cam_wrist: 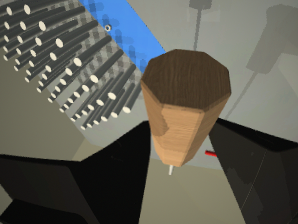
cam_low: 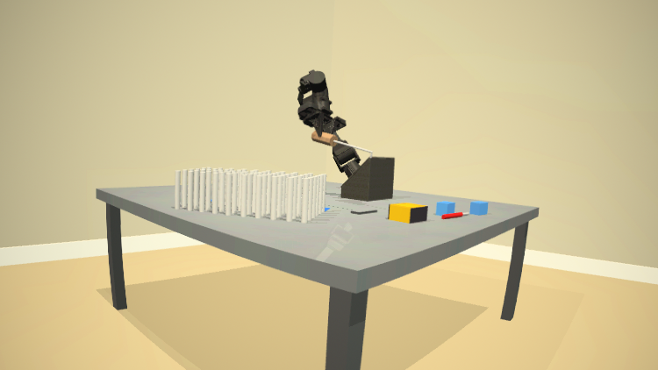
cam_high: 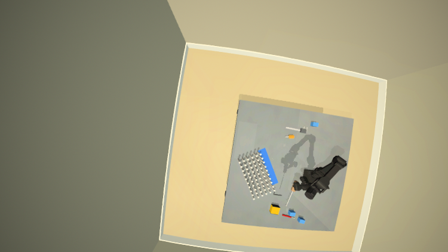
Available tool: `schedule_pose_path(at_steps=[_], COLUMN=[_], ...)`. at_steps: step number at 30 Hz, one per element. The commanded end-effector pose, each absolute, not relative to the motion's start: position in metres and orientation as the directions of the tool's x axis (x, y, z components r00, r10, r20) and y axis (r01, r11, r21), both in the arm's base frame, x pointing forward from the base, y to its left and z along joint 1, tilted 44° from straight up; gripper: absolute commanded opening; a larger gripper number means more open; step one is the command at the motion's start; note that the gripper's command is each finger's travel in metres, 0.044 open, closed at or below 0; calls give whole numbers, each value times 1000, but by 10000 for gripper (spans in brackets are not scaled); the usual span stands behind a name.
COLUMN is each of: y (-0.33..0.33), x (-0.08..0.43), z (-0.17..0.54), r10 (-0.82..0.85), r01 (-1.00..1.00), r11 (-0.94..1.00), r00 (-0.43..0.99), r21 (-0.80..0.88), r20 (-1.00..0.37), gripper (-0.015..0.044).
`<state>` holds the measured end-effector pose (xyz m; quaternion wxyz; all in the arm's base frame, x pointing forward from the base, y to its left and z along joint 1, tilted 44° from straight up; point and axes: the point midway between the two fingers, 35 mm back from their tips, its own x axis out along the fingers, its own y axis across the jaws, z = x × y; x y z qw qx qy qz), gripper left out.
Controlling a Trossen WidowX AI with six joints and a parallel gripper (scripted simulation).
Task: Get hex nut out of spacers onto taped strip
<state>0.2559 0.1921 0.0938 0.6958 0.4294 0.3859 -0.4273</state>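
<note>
From here it looks like a bare room with a robot bench, its black jointed arm (cam_high: 325, 178) (cam_low: 317, 101) above a grey rectangular table (cam_high: 263, 112) (cam_low: 275, 248).

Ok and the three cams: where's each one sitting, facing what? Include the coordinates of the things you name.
Top: high overhead, looking down at the table (cam_high: 250, 131) (cam_low: 220, 234); arm (cam_high: 328, 175) (cam_low: 349, 159) and hand (cam_high: 295, 187) (cam_low: 319, 134) show.
Exterior: off a table corner, facing the arm across the spacers (cam_high: 255, 175) (cam_low: 246, 195) (cam_wrist: 65, 60); arm and hand show.
Wrist: on the arm by the hand (cam_wrist: 180, 135), looking past its fingers; only those show.
Top and wrist share the blue strip (cam_high: 269, 166) (cam_wrist: 127, 30).
</note>
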Motion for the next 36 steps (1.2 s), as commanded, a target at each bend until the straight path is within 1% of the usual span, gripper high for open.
schedule_pose_path(at_steps=[1, 18, 36], y=[209, 263, 317], x=[255, 239, 214], z=[86, 35, -23], r10=[-253, -275, -281], r01=[921, 845, 616], r11=[327, 533, 735], r00=[299, 118, -103], r21=[210, -49, -283], r20=[-920, -954, -954], gripper=[0, 0, 0])
